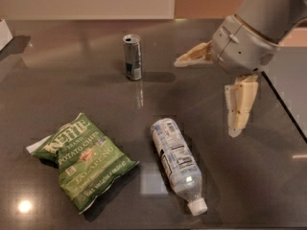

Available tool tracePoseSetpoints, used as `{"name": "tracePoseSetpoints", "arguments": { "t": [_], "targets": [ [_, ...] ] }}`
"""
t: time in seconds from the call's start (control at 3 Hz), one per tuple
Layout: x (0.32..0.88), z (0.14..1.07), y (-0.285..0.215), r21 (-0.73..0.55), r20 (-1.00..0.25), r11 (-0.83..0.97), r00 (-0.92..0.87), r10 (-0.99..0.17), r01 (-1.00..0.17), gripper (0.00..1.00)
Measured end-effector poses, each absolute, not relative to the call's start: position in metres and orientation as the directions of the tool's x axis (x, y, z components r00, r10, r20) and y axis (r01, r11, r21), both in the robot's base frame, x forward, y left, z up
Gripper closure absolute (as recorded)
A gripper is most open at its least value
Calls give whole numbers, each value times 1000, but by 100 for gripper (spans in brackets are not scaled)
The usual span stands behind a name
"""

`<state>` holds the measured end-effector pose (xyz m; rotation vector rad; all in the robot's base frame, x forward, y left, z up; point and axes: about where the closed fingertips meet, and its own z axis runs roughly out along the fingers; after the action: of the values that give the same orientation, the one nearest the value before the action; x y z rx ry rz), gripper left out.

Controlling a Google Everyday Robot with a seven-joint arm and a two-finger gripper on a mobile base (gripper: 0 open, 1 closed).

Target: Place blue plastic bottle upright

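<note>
Bottle: clear, faintly blue-tinted plastic water bottle (175, 159) with a white and pale-blue printed label lay on its side, not upright, on the near middle of the table.
Bottle direction: its white screw cap (197, 206) pointed toward the near edge and slightly right, while its base pointed away toward the middle of the table.
Contact: nothing touched the bottle; it rested on the tabletop alone.
Chip bag: crinkled green foil bag of potato chips (84, 159) lay flat just left of the bottle, with a narrow strip of bare tabletop between them.
Gripper: cream-coloured two-finger gripper (205, 97) on its grey wrist hung above the table, to the right of and beyond the bottle, well clear of it.
Gripper state: its fingers (241, 102) were spread wide apart and held nothing; one pointed left toward the can and the other pointed down toward the tabletop.
Can: slim silver-blue metal drink can (133, 57) stood upright at the far middle of the table, well apart from the bottle and left of the gripper.
Surface: dark grey glossy table (72, 95) carried all three items and showed soft reflections of the can and of the lights.
</note>
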<state>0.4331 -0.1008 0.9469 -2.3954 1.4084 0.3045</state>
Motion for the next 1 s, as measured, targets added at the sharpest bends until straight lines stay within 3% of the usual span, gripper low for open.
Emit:
{"name": "tracePoseSetpoints", "arguments": {
  "t": [0.33,1.0],
  "targets": [
    [418,940,-65,-216,-384,-649,675,-630,-729,0],
    [378,908,-39,-243,-278,-900,915,-294,-363,0]
  ]
}}
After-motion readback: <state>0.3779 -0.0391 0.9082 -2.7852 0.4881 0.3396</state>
